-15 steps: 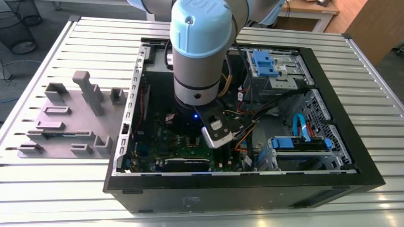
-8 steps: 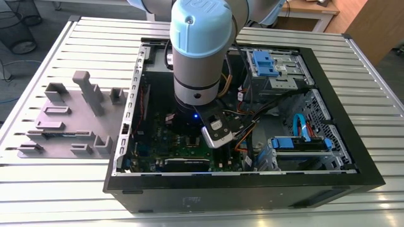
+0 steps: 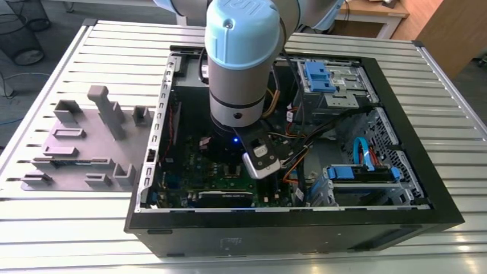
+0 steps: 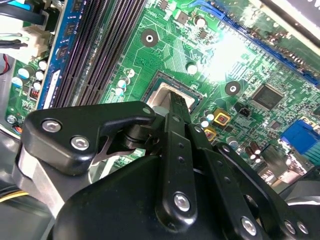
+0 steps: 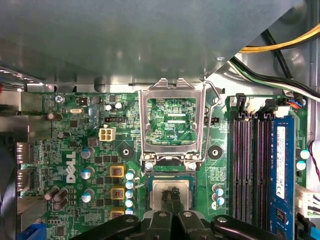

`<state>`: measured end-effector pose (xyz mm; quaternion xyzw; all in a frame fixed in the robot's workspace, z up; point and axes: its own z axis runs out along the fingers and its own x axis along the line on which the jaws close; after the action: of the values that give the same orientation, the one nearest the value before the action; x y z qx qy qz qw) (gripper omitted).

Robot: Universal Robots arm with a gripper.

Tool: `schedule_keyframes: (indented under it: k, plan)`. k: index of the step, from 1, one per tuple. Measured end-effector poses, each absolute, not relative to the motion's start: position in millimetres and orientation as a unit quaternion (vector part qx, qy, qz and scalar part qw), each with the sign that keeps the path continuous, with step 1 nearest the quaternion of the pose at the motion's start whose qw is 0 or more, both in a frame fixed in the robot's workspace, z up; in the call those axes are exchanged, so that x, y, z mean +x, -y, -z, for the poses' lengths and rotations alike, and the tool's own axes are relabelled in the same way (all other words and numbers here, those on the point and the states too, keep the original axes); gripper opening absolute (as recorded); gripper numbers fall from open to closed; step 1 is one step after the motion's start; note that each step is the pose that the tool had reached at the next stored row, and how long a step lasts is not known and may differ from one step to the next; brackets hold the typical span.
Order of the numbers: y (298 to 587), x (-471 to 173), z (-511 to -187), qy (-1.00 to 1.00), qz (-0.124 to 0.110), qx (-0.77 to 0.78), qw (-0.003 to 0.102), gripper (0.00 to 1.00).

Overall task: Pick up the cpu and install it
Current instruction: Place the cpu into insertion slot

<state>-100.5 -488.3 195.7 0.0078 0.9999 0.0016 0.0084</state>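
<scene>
The cpu (image 5: 158, 193) lies flat in the socket of the green motherboard (image 5: 75, 150), its silver top showing in both wrist views (image 4: 161, 95). My gripper (image 5: 170, 196) stands right over the chip's middle. Its two black fingertips (image 4: 175, 106) are drawn together and rest on or just above the metal top, with nothing between them. The hinged silver socket frame (image 5: 172, 122) is swung up and open beside the chip. In the exterior view the arm (image 3: 236, 103) reaches down into the open computer case (image 3: 304, 214) and covers the socket.
Black memory slots (image 5: 247, 160) and a blue memory stick (image 5: 281, 170) run alongside the socket. Yellow and black cables (image 5: 280, 47) cross nearby. Drive bays with blue parts (image 3: 361, 171) fill the case's side at the exterior view's right. Grey fixture blocks (image 3: 84, 142) sit outside at the exterior view's left.
</scene>
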Motion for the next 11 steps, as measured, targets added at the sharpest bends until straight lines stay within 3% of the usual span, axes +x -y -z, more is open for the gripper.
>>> schedule_keyframes:
  k: [11]
  plan:
    - [488.3,-100.1,-193.5,-1.0,-0.002,0.015,0.008,0.1]
